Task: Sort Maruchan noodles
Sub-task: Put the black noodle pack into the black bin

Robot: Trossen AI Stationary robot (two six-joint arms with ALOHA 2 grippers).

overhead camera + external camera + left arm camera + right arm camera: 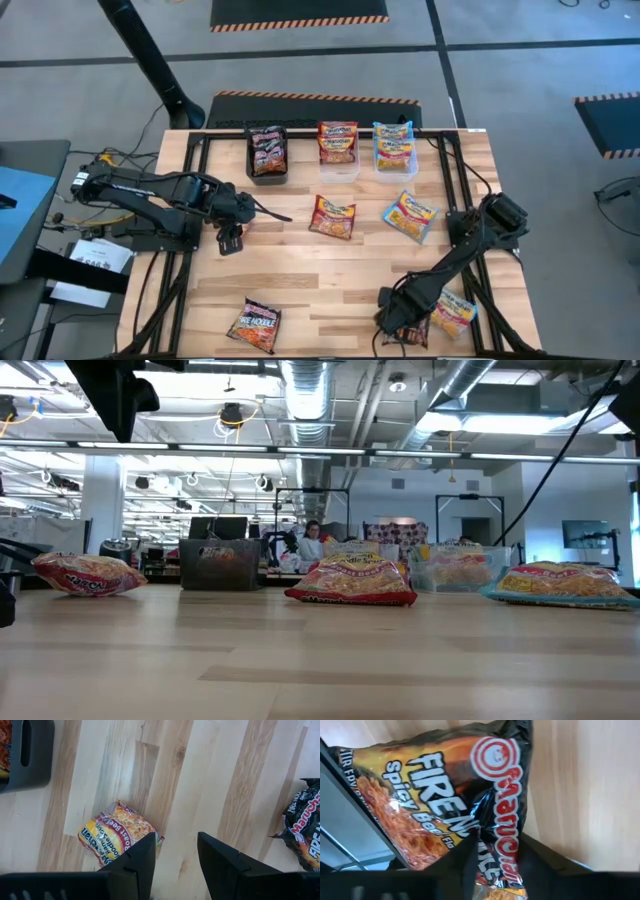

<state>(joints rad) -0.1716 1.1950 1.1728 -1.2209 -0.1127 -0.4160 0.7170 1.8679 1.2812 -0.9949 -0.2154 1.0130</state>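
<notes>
Several Maruchan noodle packets lie flat on the wooden table. A dark packet (455, 795) lies at the near right with my right gripper (400, 325) closing on it from above. Beside it lies a red-yellow packet (455, 312). Another dark packet (254, 325) lies near left, a red one (333, 217) and a blue one (410, 217) mid-table. My left gripper (175, 855) hovers open over bare wood at the left, touching nothing. My right gripper has the dark packet at its logo end (497, 845) between its two fingers, where the wrapper bunches up. The fingers point steeply down from above. The rest of the packet spreads flat over the table; whether it is lifted I cannot tell.
Three bins stand in a row at the far edge: a black one (267, 153) with dark packets, and two clear ones (338, 148) (393, 145) with red and blue packets. The table's near edge and the black frame rail run close by my right gripper.
</notes>
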